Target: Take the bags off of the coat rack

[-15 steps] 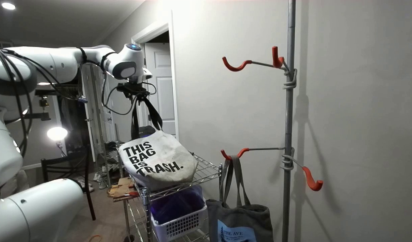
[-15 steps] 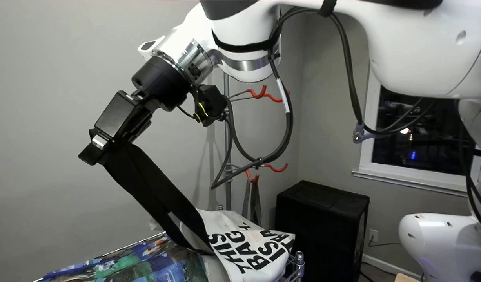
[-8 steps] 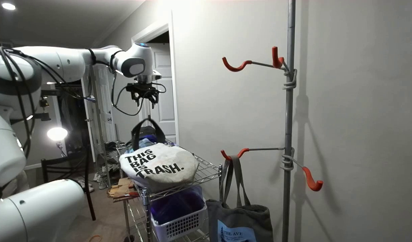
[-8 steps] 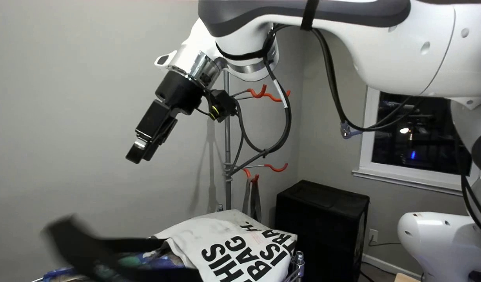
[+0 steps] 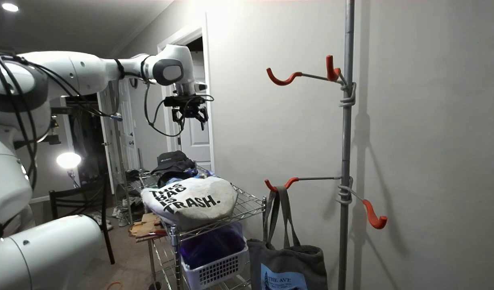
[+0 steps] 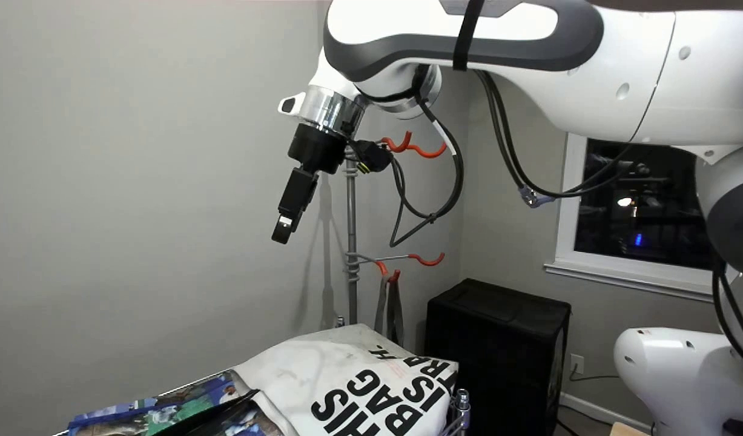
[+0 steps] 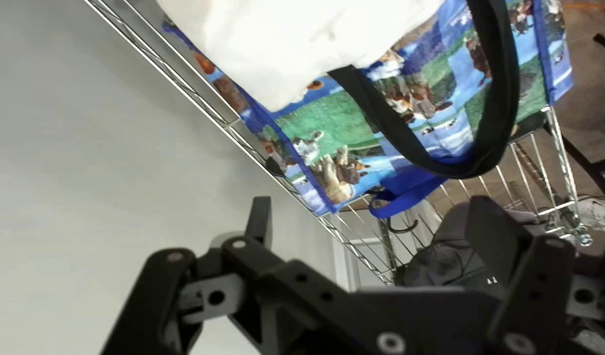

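Note:
The white bag (image 5: 208, 195) with black lettering lies slumped on the wire shelf. Its black handle (image 7: 502, 98) droops over a blue patterned bag (image 7: 332, 123) in the wrist view. My gripper (image 5: 190, 123) hangs in the air above the shelf, apart from the handle. In the wrist view its fingers (image 7: 259, 219) are spread wide with nothing between them. A dark grey bag (image 5: 289, 255) hangs by its straps from a lower red hook (image 5: 278, 186) of the coat rack (image 5: 346, 141); an exterior view shows only its straps (image 6: 388, 309).
The wire shelf (image 5: 253, 199) stands between the arm and the rack, with a white basket (image 5: 216, 268) below and black caps (image 5: 172, 161) at its far end. Red hooks (image 5: 285, 78) jut out higher on the pole. A black cabinet (image 6: 498, 339) stands by the wall.
My gripper has opened and let go of the white bag's black handle, which has dropped down. The arm has since moved toward the coat rack; the white bag has settled flatter.

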Controlling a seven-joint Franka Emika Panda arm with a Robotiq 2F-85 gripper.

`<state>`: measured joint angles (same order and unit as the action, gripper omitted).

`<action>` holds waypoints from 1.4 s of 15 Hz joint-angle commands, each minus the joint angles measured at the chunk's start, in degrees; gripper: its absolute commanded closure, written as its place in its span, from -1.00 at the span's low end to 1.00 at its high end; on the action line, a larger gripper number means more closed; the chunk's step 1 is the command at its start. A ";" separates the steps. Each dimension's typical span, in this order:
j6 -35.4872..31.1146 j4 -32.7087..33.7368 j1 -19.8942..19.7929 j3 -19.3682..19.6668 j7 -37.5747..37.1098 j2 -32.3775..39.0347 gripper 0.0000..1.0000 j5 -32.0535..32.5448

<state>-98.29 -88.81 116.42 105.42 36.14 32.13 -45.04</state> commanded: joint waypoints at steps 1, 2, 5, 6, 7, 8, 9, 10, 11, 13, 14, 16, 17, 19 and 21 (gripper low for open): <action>-2.00 -3.22 1.05 5.46 1.51 2.16 -1.00 2.77; -2.95 -4.21 1.13 7.00 1.11 2.80 -1.00 3.01; -9.77 -8.90 5.95 10.74 -4.38 -1.23 -1.00 11.50; -10.39 -10.83 7.41 12.89 -5.33 -0.96 -1.00 12.60; -10.92 -13.22 9.22 15.60 -5.45 -0.50 -1.00 13.10; -11.91 -15.93 10.79 18.41 -5.14 0.85 -1.00 12.98; -12.65 -18.59 12.51 21.47 -4.45 1.95 -1.00 11.99; -13.11 -21.06 13.75 24.33 -3.71 3.46 -1.00 11.08; -12.37 -23.27 15.11 27.30 -2.57 4.68 -1.00 10.33; -11.75 -27.65 16.53 31.76 -0.80 7.27 -1.00 9.70; -11.26 -29.34 16.71 33.61 0.31 7.90 -1.00 9.88; -11.49 -32.35 16.44 36.11 2.11 9.00 -1.00 9.95; -12.15 -33.77 16.07 36.92 3.04 9.41 -1.00 9.71; -13.23 -36.07 14.63 37.55 4.61 9.24 -1.00 9.82; -14.10 -38.33 13.22 37.59 6.61 8.59 -1.00 10.16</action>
<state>-109.90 -122.61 131.26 142.42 38.47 39.44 -33.71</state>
